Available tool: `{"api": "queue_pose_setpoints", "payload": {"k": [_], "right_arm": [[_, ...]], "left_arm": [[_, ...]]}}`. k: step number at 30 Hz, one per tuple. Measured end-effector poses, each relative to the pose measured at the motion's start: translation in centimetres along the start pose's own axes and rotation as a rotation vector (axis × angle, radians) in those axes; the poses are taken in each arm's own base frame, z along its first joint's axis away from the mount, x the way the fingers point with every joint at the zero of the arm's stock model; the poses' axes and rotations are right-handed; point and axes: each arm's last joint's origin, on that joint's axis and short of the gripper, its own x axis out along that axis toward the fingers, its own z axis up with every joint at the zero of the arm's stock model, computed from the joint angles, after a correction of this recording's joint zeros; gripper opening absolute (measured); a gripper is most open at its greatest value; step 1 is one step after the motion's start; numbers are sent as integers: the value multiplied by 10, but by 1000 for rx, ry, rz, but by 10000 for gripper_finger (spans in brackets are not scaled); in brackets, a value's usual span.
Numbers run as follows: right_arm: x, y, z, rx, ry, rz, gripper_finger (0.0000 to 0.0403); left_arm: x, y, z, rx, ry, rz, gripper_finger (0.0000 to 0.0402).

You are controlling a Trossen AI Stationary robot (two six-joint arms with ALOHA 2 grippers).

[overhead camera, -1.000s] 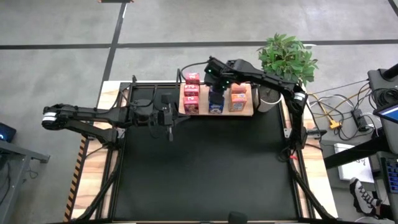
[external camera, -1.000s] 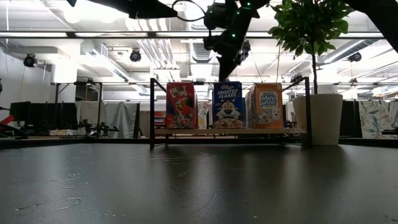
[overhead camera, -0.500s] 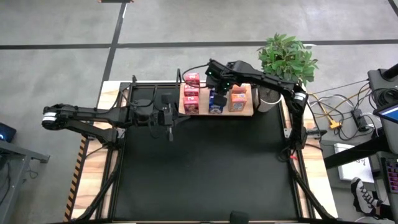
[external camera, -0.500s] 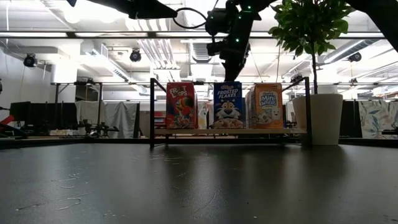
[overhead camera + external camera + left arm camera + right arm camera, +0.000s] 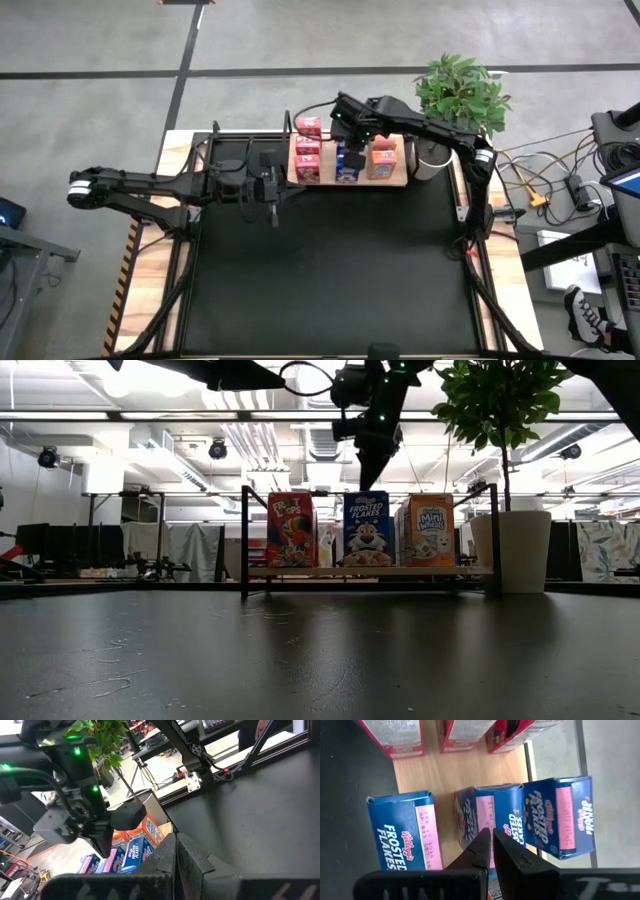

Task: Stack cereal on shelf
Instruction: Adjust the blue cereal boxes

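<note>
Right gripper (image 5: 347,131): fingers pressed together, empty, upper centre of high view, directly above blue cereal row (image 5: 347,160) | row's long axis runs front-to-back on shelf (image 5: 397,181) | left gripper (image 5: 272,190): closed, waiting left of shelf, farther off

Cereal: small boxes (image 5: 346,160) standing upright in red, blue and orange rows.
Shelf: light-wood board (image 5: 396,181), black-framed, at the surface's 12 o'clock edge, carrying the boxes.
</note>
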Motion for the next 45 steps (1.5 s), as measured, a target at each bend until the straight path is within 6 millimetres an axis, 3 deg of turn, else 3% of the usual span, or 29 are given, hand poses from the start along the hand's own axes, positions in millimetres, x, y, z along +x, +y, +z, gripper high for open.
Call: {"api": "queue_pose_setpoints", "payload": {"k": [11,23,45], "right_arm": [[-22,0,-9,15,101,41,11],[-5,0,-14,1,134,53,11],[3,-7,-13,-21,101,28,11]], "left_arm": [[0,0,-1,5,6,-3,0],[0,0,-1,5,6,-3,0],[0,0,-1,5,9,-5,0]]}}
